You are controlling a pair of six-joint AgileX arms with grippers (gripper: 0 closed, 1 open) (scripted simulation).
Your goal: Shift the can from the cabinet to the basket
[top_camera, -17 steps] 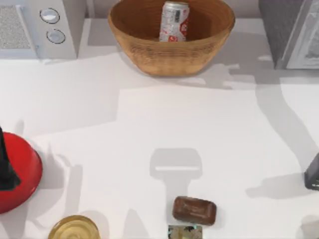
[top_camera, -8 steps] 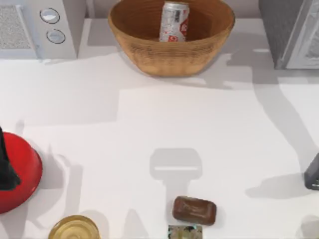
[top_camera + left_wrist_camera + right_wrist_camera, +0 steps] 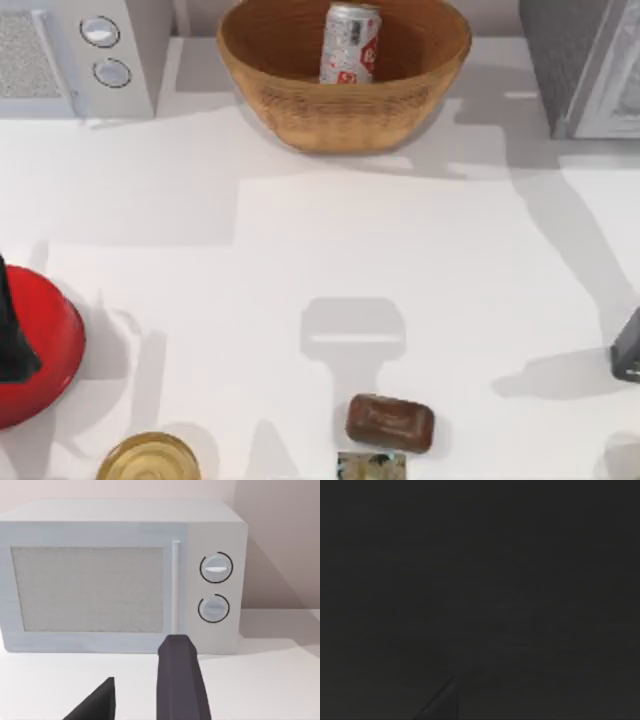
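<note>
Upright, my silver-red can stands in the basket; left gripper gapes at the microwave; right wrist view dark.

A white table carries everything. At its far edge stand a microwave on the left, a wicker basket in the middle and a grey cabinet on the right. Along the near edge lie a red bowl, a gold-topped container and a brown soap-like bar.
</note>
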